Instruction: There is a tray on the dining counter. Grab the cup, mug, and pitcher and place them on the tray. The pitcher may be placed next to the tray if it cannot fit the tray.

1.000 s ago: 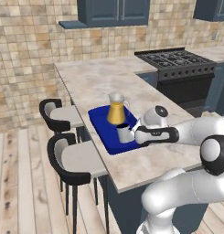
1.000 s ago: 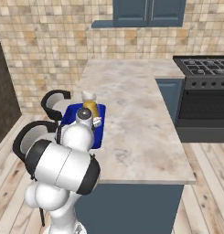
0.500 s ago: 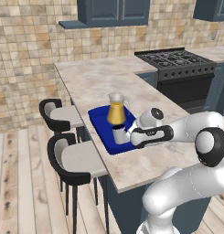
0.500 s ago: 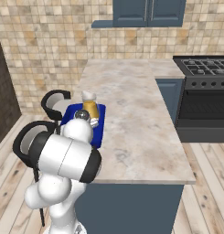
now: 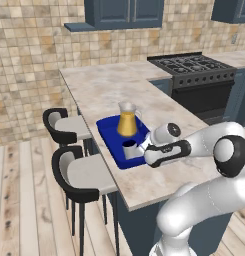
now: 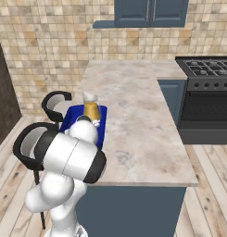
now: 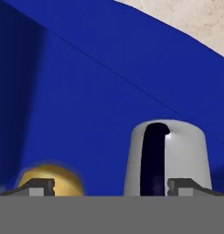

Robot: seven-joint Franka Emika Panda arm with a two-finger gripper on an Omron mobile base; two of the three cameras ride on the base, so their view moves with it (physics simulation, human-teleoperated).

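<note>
The hand (image 5: 144, 151) hangs low over the near end of the tray (image 5: 110, 130), which lies at the stool-side edge of the counter (image 5: 109, 90). The mug (image 5: 130, 149) stands on the tray right at the hand's tips. In the hand view its pale rim and dark handle opening rise just beside one finger tip (image 7: 182, 187), while the other tip (image 7: 38, 187) sits far across, in front of the pitcher's orange base. So the fingers are spread wide with the mug off to one side of the gap; whether a tip touches it, I cannot tell.

The pitcher (image 5: 127, 119) stands upright on the tray just beyond the mug, away from the hand, leaving little room between the two. The tray's low rim (image 7: 131, 64) runs beyond them, with pale counter past it.

To the hand's right and ahead, the counter stretches broad and bare toward the stove (image 5: 194, 70). To its left the counter edge drops off above two bar stools (image 5: 76, 170).
</note>
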